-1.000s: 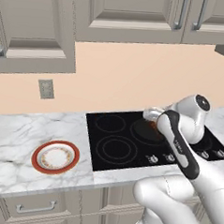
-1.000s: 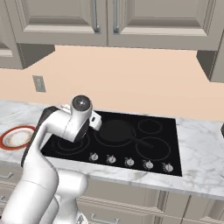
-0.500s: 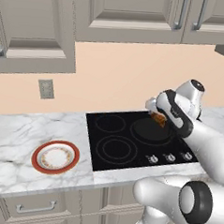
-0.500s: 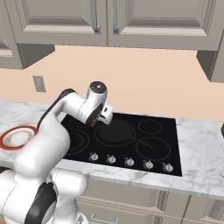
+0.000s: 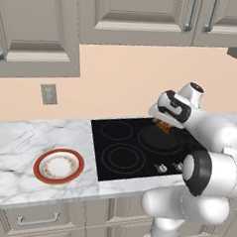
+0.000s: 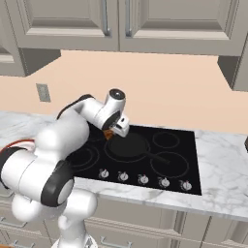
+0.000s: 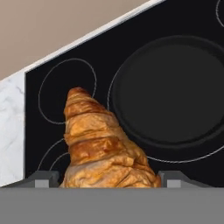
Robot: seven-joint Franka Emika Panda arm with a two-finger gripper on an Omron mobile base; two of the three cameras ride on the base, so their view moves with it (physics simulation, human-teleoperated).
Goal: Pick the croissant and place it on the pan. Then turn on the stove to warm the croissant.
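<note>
Gripper (image 6: 112, 131) clamped on croissant (image 7: 103, 146), held in air above stove (image 6: 193, 181), just beside rim of pan (image 7: 173, 89). Pan on the middle burner. White plate w/ red rim (image 5: 59, 166) on counter, well apart, left.

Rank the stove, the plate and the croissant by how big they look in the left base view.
1. stove
2. plate
3. croissant, a small piece peeking out at the gripper

The gripper (image 7: 108, 178) holds the croissant (image 7: 99, 144) above the stove (image 7: 127, 57), beside the empty pan (image 7: 170, 89).
</note>
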